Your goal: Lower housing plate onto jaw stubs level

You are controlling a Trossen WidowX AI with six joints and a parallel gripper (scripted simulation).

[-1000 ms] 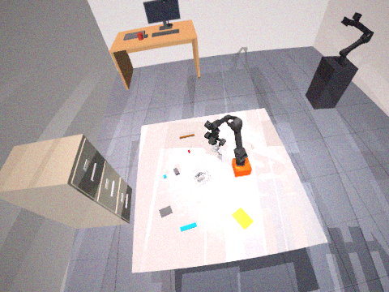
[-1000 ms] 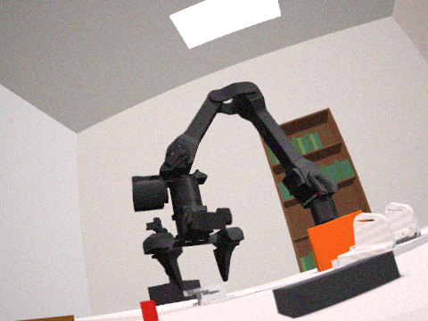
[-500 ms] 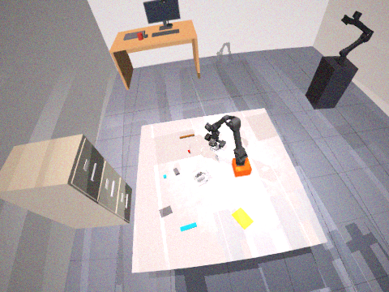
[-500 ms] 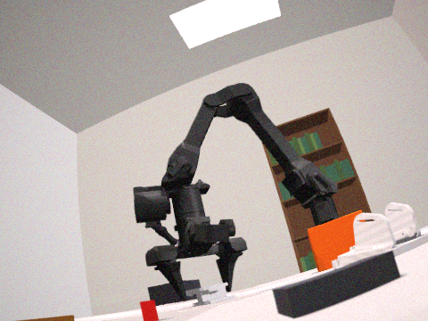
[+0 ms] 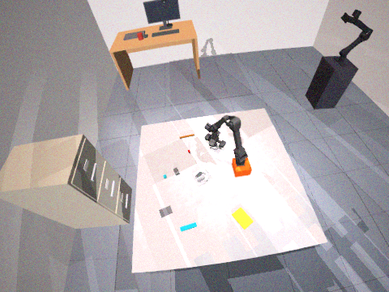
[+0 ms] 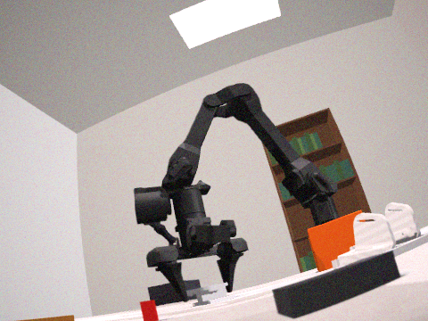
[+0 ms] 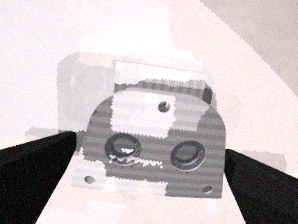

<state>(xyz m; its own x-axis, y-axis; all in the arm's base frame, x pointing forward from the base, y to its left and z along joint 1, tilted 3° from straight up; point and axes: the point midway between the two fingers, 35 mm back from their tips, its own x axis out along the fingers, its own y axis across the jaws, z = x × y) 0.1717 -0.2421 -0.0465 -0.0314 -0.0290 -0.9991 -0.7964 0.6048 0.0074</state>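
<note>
The housing plate point(image 7: 150, 167) point(image 6: 215, 290) is a light grey plate with a rounded edge, two large round holes and smaller holes. It lies low between the fingers, in front of a pale block-like part point(image 7: 160, 72). My gripper point(image 5: 215, 147) point(image 6: 207, 294) point(image 7: 152, 148) is wide open, one finger on each side of the plate, pointing down; I see no grip on it. Two white upright rounded parts, apparently the jaws point(image 6: 372, 232) point(image 5: 201, 176), stand apart from the gripper, nearer the arm's base. Their pins and stubs cannot be made out.
A dark bar point(image 6: 334, 285) lies before the white parts. The arm's orange base point(image 5: 241, 169) point(image 6: 332, 242) is beyond them. A red block point(image 5: 189, 152) point(image 6: 149, 310) and an orange bar point(image 5: 186, 136) lie near the gripper. A yellow sheet point(image 5: 242, 218) and cyan bar point(image 5: 188, 227) lie farther off.
</note>
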